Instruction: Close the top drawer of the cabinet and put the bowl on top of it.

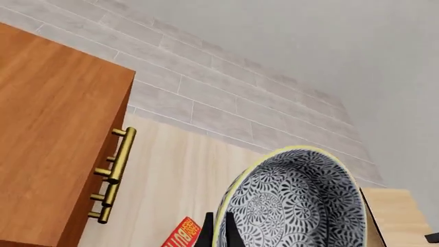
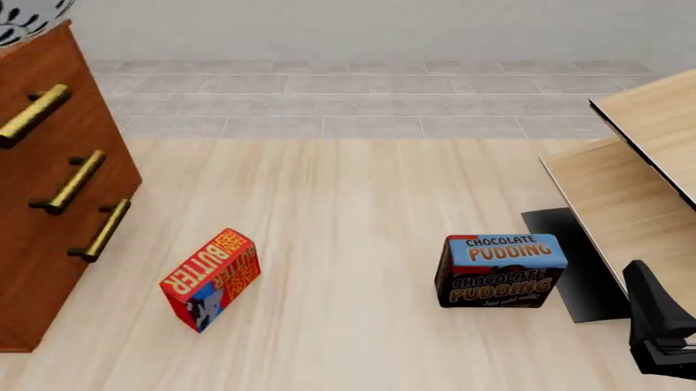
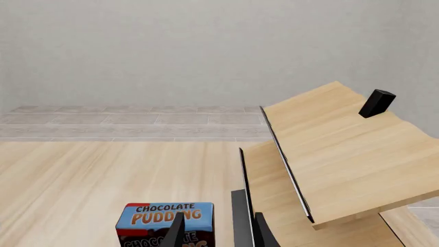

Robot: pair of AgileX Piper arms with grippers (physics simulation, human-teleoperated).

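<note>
While the bowl fills the lower part of the left wrist view, tilted so its inside faces the camera, its look is plain to read: a dense black-and-white floral pattern inside and a pale, yellowish rim. The left gripper holds it by the rim, its dark fingers pinching the near edge. In the front view only a sliver of the bowl shows at the top left corner, up above the top of the cabinet; whether it touches the top cannot be told.

That cabinet is reddish-brown wood with three brass bar handles down its front. Its top drawer looks flush with the two below it, closed.

On the pale wooden table a red and blue butter box stands tilted near the cabinet, and a chocolate pudding box stands upright further right. At the right edge rise light wooden shelves. The right gripper hangs low near the pudding box, its fingers spread apart with nothing between them.
</note>
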